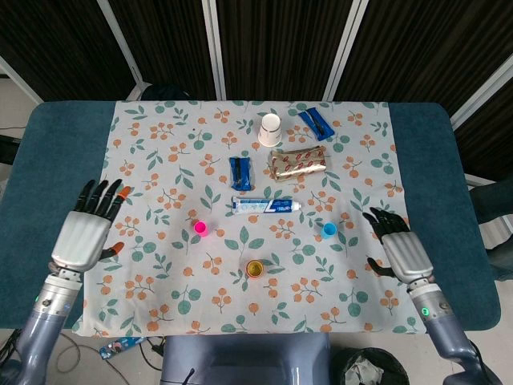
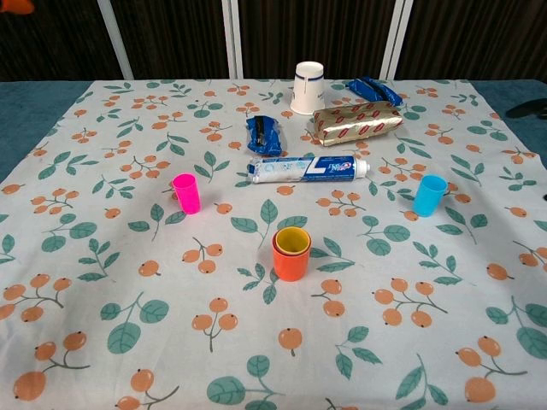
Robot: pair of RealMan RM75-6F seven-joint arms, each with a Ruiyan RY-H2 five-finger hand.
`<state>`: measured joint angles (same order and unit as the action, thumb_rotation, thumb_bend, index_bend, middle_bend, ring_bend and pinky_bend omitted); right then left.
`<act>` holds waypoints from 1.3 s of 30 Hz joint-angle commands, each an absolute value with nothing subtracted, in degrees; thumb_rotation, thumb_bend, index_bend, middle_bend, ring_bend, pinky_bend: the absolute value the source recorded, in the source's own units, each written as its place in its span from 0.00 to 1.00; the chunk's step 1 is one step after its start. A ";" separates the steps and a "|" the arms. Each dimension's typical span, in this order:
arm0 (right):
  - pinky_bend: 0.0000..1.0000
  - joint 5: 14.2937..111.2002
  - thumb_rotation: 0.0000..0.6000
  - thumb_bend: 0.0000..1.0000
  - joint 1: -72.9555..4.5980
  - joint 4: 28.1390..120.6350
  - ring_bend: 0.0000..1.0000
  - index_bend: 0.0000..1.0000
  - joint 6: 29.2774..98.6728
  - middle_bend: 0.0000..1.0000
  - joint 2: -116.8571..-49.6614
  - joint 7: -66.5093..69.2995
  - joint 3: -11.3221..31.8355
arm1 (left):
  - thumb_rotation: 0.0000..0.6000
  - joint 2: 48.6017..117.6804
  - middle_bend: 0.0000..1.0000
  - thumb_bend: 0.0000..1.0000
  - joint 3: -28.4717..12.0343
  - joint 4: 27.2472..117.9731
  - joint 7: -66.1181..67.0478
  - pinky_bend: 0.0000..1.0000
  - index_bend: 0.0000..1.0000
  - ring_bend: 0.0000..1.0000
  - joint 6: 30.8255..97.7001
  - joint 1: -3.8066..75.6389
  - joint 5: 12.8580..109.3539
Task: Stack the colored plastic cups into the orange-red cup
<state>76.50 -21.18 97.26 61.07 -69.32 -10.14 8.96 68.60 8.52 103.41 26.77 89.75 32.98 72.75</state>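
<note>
Our left hand (image 1: 84,228) and right hand (image 1: 403,247) hover with fingers spread, holding nothing. Between them the orange-red cup (image 2: 291,254) stands upright, mouth up, a yellow cup (image 2: 292,241) already nested inside. The pink cup (image 2: 186,193) waits nearer our left, the blue cup (image 2: 429,195) just beside our right, both upright.

Four plastic cups (image 2: 291,254), one paper cup (image 2: 308,87), two blue packets (image 2: 264,134), one toothpaste tube (image 2: 309,168).
</note>
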 commanded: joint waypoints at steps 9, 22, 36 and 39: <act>0.09 57.51 1.00 0.40 -32.96 98.74 0.00 0.14 51.28 0.00 -75.72 -25.85 12.36 | 1.00 72.13 0.00 0.07 9.32 83.80 8.15 0.02 0.03 0.00 88.89 21.90 76.65; 0.09 48.87 1.00 0.40 -38.11 92.62 0.00 0.27 50.24 0.00 -78.84 -28.71 12.31 | 1.00 74.56 0.00 0.07 6.45 78.34 3.50 0.02 0.03 0.00 85.98 18.67 77.10; 0.09 47.02 1.00 0.40 -39.74 89.90 0.01 0.37 49.91 0.00 -79.43 -27.08 10.68 | 1.00 75.37 0.00 0.07 3.31 77.19 3.72 0.02 0.03 0.00 84.90 16.93 78.59; 0.09 48.57 1.00 0.40 -39.62 88.96 0.01 0.38 50.73 0.00 -80.23 -25.72 10.59 | 1.00 75.44 0.00 0.07 2.75 77.11 4.00 0.02 0.03 0.00 84.60 16.64 78.73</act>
<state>47.94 -39.66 89.45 50.36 -79.82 -26.36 10.68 75.41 2.88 77.16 3.89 84.66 16.73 78.69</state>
